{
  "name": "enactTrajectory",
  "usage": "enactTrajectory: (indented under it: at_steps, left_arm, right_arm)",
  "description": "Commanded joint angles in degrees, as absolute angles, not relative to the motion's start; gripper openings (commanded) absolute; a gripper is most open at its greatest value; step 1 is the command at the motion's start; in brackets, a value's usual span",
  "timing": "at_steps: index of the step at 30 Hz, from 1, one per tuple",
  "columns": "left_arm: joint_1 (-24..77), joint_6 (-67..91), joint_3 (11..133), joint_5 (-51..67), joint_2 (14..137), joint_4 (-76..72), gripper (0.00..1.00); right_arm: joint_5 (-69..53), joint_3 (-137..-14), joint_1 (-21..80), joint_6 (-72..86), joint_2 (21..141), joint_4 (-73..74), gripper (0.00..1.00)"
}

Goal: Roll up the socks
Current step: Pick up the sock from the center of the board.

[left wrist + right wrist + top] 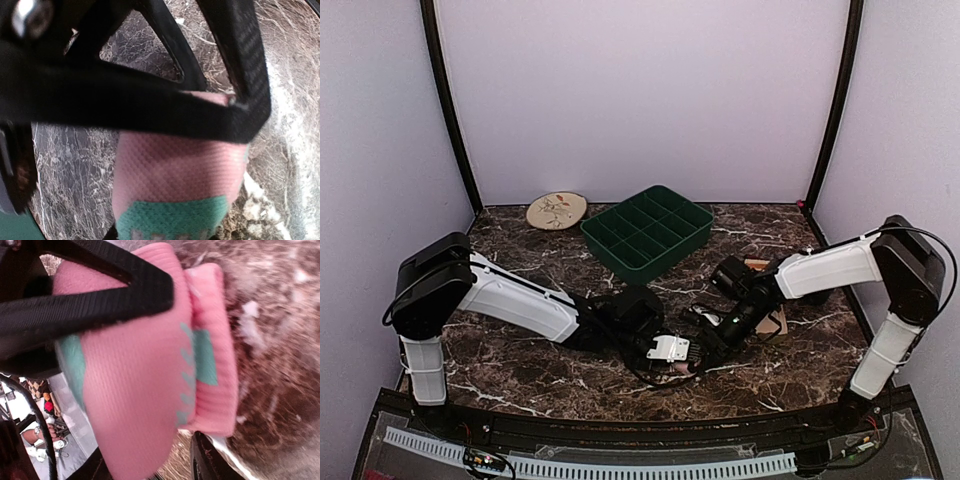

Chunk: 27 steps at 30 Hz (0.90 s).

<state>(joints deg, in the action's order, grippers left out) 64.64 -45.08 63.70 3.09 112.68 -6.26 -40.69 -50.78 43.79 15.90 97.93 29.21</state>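
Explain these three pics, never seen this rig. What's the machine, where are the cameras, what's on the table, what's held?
Two robot arms bolted at the near edge of a marble table: left arm, right arm. The wide picture is from a fixed camera above and behind them; each close-up is from a wrist camera. On it: a green divided tray and a round patterned plate. The left claw and right claw meet at a folded pink sock with green marks, seen between the fingers in both close-ups. Whether either actually grips it is unclear.
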Motion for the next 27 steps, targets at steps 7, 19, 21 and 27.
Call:
enactTrajectory:
  at_steps: [7, 19, 21, 27]
  left_arm:
    - [62.5, -40.4, 62.4, 4.8, 108.9, 9.0, 0.32]
    - [58.3, -34.0, 64.6, 4.1, 101.6, 13.6, 0.18]
    - [57.6, -33.1, 65.0, 3.7, 100.3, 13.6, 0.13]
    - [54.2, -30.1, 67.8, 0.5, 96.8, 13.3, 0.02]
  right_arm:
    - [-34.0, -50.4, 41.4, 20.0, 93.2, 29.2, 0.47]
    - [-25.7, -53.3, 40.7, 23.2, 92.5, 26.3, 0.47]
    - [-24.4, -53.9, 40.7, 23.4, 92.2, 25.5, 0.47]
    - [-21.3, -56.5, 40.7, 24.0, 92.3, 24.7, 0.47]
